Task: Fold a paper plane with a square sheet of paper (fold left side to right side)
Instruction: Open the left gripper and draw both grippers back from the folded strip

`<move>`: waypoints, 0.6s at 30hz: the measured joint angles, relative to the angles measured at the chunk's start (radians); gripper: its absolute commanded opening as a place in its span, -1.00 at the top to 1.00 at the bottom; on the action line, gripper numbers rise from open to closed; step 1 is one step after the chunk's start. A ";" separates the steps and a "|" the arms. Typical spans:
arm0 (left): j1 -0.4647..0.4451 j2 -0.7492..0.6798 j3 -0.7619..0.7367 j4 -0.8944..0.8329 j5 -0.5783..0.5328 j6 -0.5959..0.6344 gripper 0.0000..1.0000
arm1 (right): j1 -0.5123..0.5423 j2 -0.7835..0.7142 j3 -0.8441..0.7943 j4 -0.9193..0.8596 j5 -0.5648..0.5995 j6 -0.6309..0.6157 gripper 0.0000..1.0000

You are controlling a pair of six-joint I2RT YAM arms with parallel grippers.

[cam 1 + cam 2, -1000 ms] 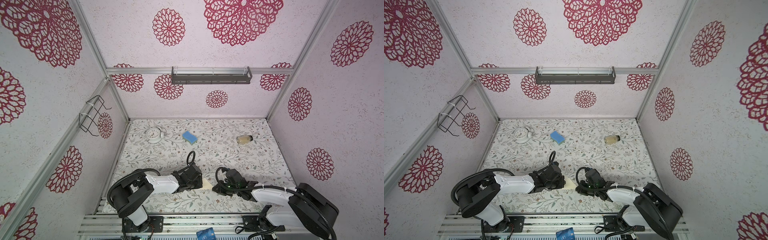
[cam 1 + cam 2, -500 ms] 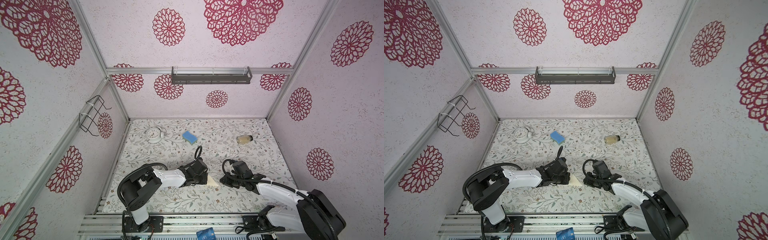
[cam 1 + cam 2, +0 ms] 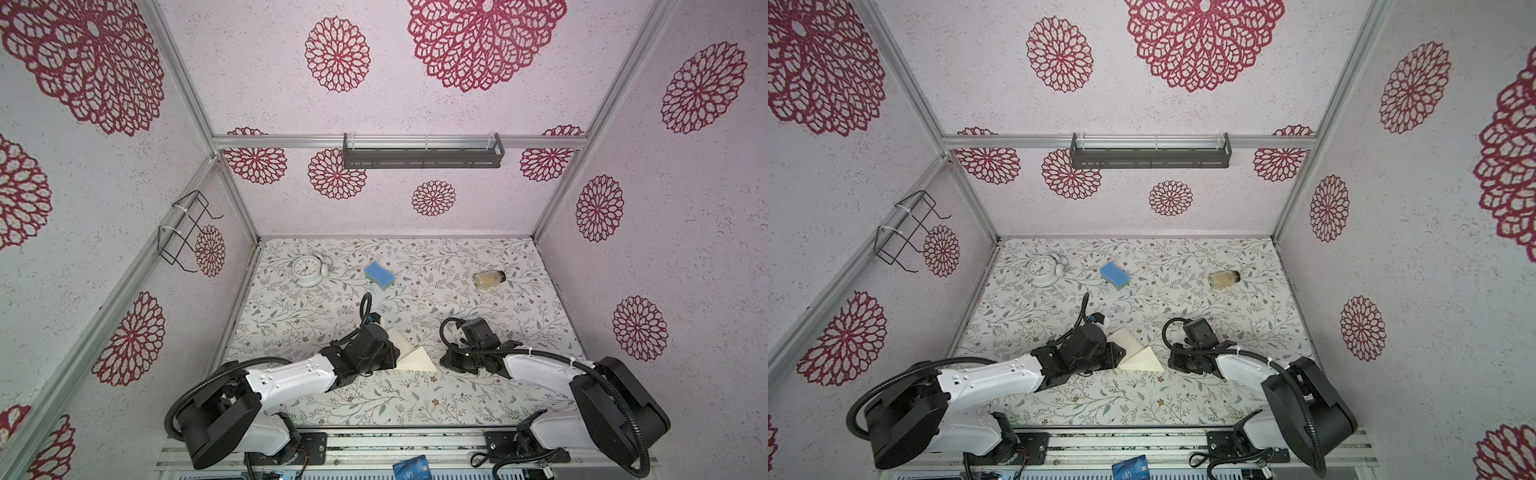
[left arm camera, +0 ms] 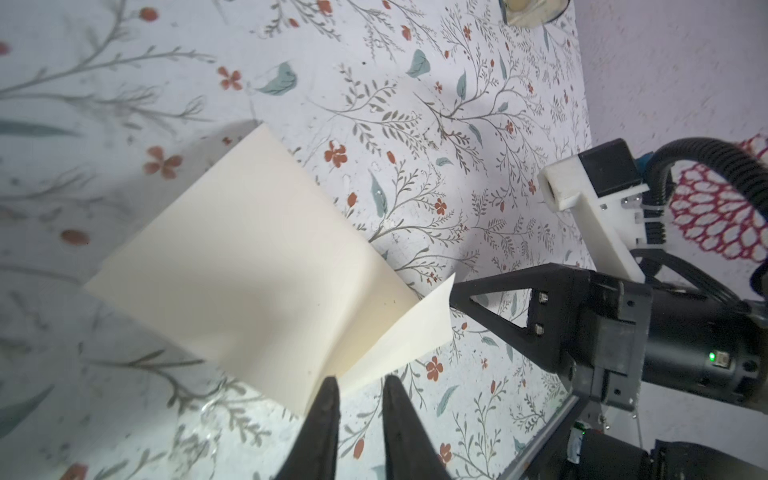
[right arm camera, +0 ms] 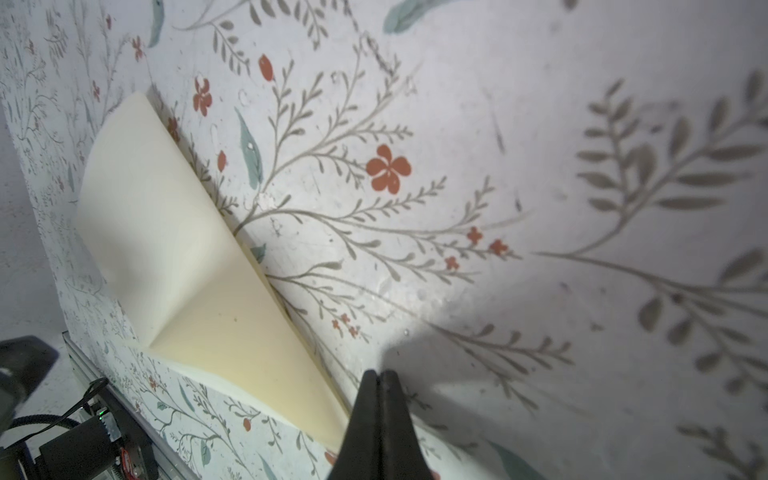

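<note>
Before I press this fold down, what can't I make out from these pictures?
Both top views: the left arm covers part of the paper and the tips of the left gripper.
Right wrist view: the shut right gripper hides the paper's pointed corner, so contact is unclear.
Left wrist view: the jar is cut off by the frame edge.

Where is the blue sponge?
In both top views the sponge lies toward the back of the table, between the clock on its left and the jar on its right.
</note>
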 measured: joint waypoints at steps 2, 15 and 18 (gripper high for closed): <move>0.000 -0.048 -0.050 0.004 -0.009 -0.035 0.17 | -0.001 0.005 -0.007 0.023 -0.012 0.001 1.00; -0.056 0.009 -0.134 0.175 -0.014 -0.154 0.65 | 0.003 0.010 -0.063 0.153 -0.062 0.047 1.00; -0.078 0.046 -0.100 0.179 -0.017 -0.140 1.00 | 0.004 -0.006 -0.067 0.138 -0.057 0.047 1.00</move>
